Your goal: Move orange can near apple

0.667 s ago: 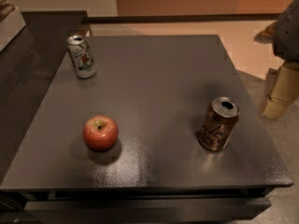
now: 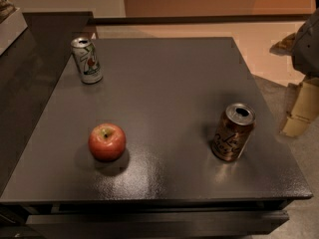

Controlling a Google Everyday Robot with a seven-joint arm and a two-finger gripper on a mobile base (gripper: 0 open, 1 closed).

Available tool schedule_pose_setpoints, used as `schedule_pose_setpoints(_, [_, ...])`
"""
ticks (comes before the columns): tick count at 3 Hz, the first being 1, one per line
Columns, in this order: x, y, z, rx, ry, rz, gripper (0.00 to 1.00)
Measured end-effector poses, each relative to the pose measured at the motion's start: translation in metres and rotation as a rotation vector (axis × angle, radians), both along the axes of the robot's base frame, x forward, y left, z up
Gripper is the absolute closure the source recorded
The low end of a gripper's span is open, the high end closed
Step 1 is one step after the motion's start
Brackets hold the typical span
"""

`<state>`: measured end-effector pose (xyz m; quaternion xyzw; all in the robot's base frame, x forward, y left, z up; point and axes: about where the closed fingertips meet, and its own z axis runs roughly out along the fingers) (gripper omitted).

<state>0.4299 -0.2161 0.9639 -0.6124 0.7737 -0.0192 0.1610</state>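
Observation:
The orange can (image 2: 233, 132) stands upright on the right side of the dark grey table (image 2: 164, 78), brownish-orange with dark cursive lettering and an open silver top. The red apple (image 2: 106, 142) sits on the front left part of the table, well apart from the can. My gripper (image 2: 301, 111) is at the right edge of the view, beside the table and to the right of the orange can, not touching it. Only part of it shows, with the grey arm above it.
A white-and-green can (image 2: 87, 60) stands upright at the table's back left. A dark counter (image 2: 30, 59) runs along the left side. A beige floor (image 2: 269, 39) lies behind and to the right of the table.
The gripper at the right edge has shifted slightly lower. The cans and the apple have not moved.

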Motion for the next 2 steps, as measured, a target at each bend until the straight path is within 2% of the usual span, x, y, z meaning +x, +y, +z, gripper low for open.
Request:
schedule_pose_setpoints(1, [-0.011,0.003,-0.020,0.048,0.028,0.033,0.00])
schedule_pose_setpoints(2, [-0.018,0.016,-0.041,0.100,0.062,0.075,0.00])
